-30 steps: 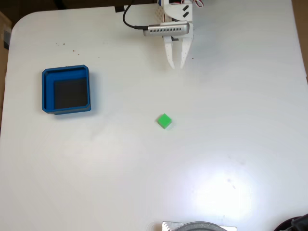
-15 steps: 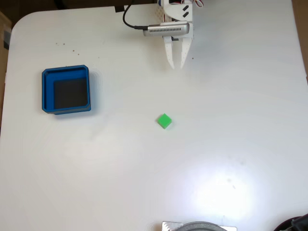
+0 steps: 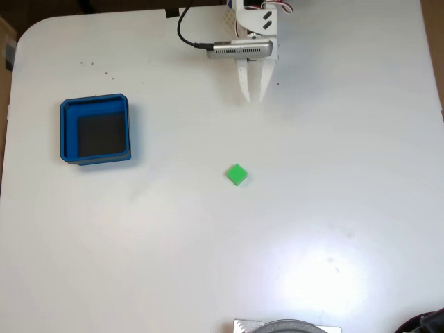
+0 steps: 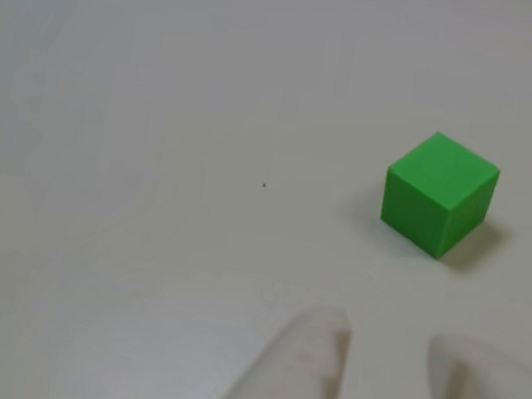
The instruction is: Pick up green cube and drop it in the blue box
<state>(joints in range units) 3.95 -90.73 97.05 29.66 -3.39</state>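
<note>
The green cube [image 3: 236, 174] lies alone near the middle of the white table [image 3: 312, 173] in the fixed view. In the other view the green cube [image 4: 439, 194] sits just ahead and a little right of my fingertips. My gripper [image 3: 254, 98] hangs at the table's top edge, fingers pointing toward the cube and well short of it. It is open by a narrow gap with nothing between the fingers, and the gripper [image 4: 390, 343] shows that gap up close. The blue box [image 3: 96, 130] stands far left with its black floor bare.
A black cable [image 3: 184, 30] loops beside the arm's base at the top. A grey round object [image 3: 288, 326] pokes in at the bottom edge, and a dark object [image 3: 424, 322] sits in the bottom right corner. Bare tabletop lies between cube and box.
The wrist and its silver camera housing have shifted slightly toward the cube. The cube and the box have not moved.
</note>
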